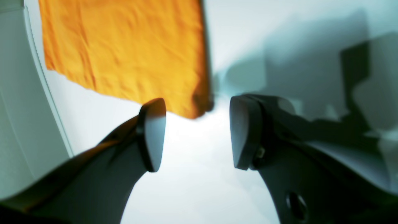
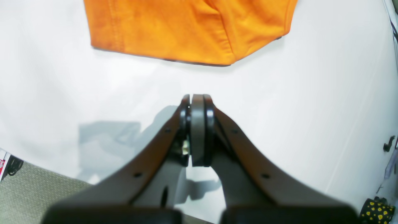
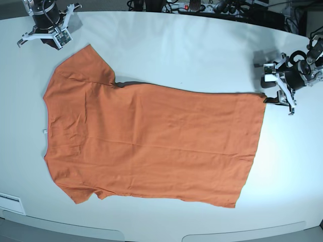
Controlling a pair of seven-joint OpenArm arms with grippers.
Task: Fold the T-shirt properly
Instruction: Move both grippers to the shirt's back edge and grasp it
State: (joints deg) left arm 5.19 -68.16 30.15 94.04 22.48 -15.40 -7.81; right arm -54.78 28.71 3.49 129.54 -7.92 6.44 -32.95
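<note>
While the orange T-shirt (image 3: 151,136) lies spread flat across the white worktop (image 3: 202,45), unfolded, the left gripper (image 1: 197,133) hangs spread at its hem corner; the right gripper (image 2: 197,130), pressed together, sits near the sleeve. Next, seemingly: pinch a corner.

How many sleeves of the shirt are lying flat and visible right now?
2. On the T-shirt, one sleeve points to the table's far left by the right claw; the other lies at the near left edge.

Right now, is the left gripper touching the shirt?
Apart. The left wrist view shows the left gripper open, bare table between its fingers and the shirt corner.
</note>
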